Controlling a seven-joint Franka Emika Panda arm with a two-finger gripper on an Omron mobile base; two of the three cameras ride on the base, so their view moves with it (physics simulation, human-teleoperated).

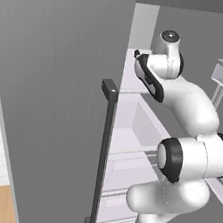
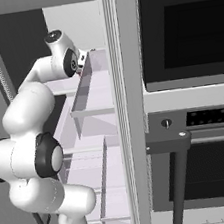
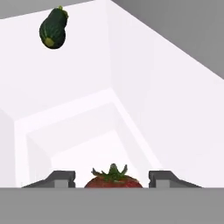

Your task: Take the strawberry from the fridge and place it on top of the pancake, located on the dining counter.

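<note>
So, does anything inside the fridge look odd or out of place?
Nothing is spilled or damaged. The strawberry sits between the open pincer fingertips, and a dark green vegetable lies farther back on the white fridge interior.

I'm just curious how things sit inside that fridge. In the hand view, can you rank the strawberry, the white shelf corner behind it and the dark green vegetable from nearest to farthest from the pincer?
1. The strawberry: right between the tips of the pincer, at the bottom.
2. The shelf corner: mid-picture, behind the berry.
3. The dark green vegetable: top left, farthest.
</note>
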